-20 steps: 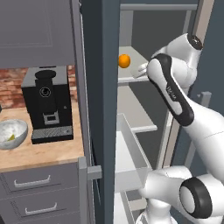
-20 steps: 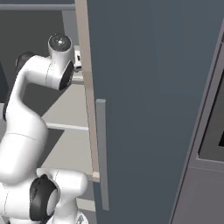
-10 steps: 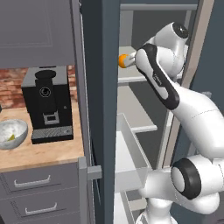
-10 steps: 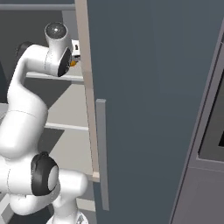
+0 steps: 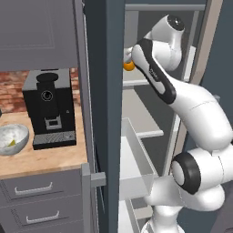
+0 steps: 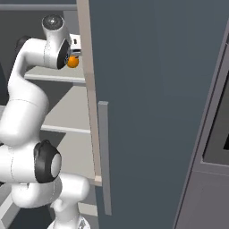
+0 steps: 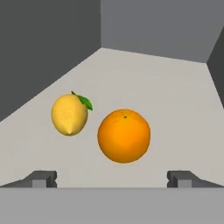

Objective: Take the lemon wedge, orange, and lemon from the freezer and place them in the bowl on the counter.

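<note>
Freezer (image 5: 109, 113) compartments are shown with the door (image 6: 147, 112) swung open, and the white arm (image 5: 182, 100) is seen reaching onto an upper light grey shelf (image 7: 144, 83); against the earlier frames, the arm has been swung further in and up toward that shelf. On the counter (image 5: 41, 157), beside the black coffee machine (image 5: 49, 109), the bowl (image 5: 12, 138) is seen with a small yellow piece in it, unchanged in place. On the shelf, the orange (image 7: 124, 135) is seen in the hand view just beyond the fingertips, roughly between them, with the lemon (image 7: 69, 114) close beside it, apart from it. The gripper (image 7: 113, 178) is held fully spread, nothing being grasped and neither fruit touched. The orange is now partly masked by the arm in the left base view.
</note>
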